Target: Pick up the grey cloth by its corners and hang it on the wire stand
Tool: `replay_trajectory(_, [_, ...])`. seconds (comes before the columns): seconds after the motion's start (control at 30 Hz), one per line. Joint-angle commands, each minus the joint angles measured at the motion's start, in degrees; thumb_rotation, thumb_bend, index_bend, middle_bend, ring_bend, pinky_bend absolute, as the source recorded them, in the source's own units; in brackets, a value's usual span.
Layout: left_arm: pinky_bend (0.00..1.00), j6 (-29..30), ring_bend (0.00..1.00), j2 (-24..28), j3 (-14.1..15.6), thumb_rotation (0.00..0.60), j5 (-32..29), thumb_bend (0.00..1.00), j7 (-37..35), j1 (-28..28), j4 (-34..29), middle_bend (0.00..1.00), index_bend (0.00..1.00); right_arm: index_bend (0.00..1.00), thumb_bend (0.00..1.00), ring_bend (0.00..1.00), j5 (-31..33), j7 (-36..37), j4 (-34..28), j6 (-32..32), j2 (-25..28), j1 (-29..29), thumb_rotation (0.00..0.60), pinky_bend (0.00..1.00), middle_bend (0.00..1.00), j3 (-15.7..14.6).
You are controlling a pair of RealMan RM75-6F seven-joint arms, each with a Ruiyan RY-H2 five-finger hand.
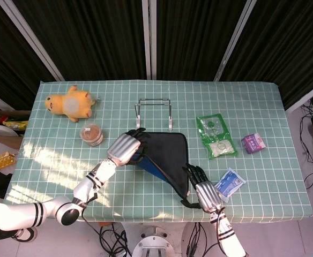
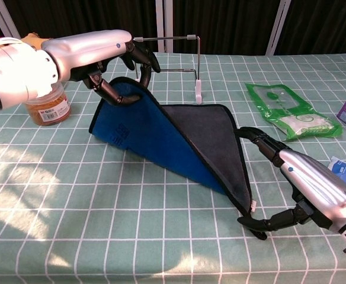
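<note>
Green checked tablecloth (image 1: 253, 101) covers table, serves as landmark. Yellow plush toy (image 1: 69, 104) at far-left part of tablecloth, lying down. Round clear plastic jar with brown contents (image 1: 91, 134) just nearer than plush. Green plastic packet with white contents (image 1: 216, 135) right of tablecloth centre. Small purple box (image 1: 252, 143) further right. Blue-white sachet (image 1: 229, 183) near tablecloth's front edge, right side. Dark curtains (image 1: 103, 37) behind table.
</note>
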Motion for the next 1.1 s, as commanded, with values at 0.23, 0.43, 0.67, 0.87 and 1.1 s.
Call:
replay_trajectory(0.23, [0.24, 0.1, 0.11, 0.2, 0.2, 0.6, -0.2, 0.43, -0.4, -0.2, 0.2, 0.22, 0.82, 0.0, 0.03, 0.0, 1.9, 1.2, -0.3, -0.5, 0.4, -0.2, 0.6, 0.0, 0.0, 1.1])
replay_trajectory(0.43, [0.24, 0.3, 0.11, 0.4, 0.4, 0.6, -0.3, 0.43, -0.5, -0.4, -0.1, 0.22, 0.83, 0.0, 0.09, 0.0, 4.8, -1.3, -1.2, -3.0, 0.8, 0.2, 0.6, 0.0, 0.0, 2.1])
replay_trajectory(0.67, [0.24, 0.4, 0.11, 0.6, 0.7, 0.6, -0.4, 0.43, -0.6, -0.4, -0.5, 0.22, 0.83, 0.34, 0.4, 0.0, 6.6, 1.3, -3.6, -5.6, 1.6, 1.7, 0.6, 0.0, 0.0, 3.8])
replay_trajectory(0.87, [0.24, 0.4, 0.11, 1.0, 0.8, 0.6, -0.8, 0.43, -1.1, -0.4, -0.7, 0.22, 0.83, 0.79, 0.48, 0.0, 7.4, 5.2, -5.9, -7.1, 2.8, 2.9, 0.6, 0.0, 0.0, 4.9])
replay_trajectory(1.1, [0.24, 0.5, 0.11, 1.8, 0.6, 0.6, -1.2, 0.43, -3.0, 0.0, -1.6, 0.22, 0.83, 1.0, 0.5, 0.0, 7.0, 6.8, -7.6, -4.9, 4.1, 3.7, 0.6, 0.0, 0.08, 7.2])
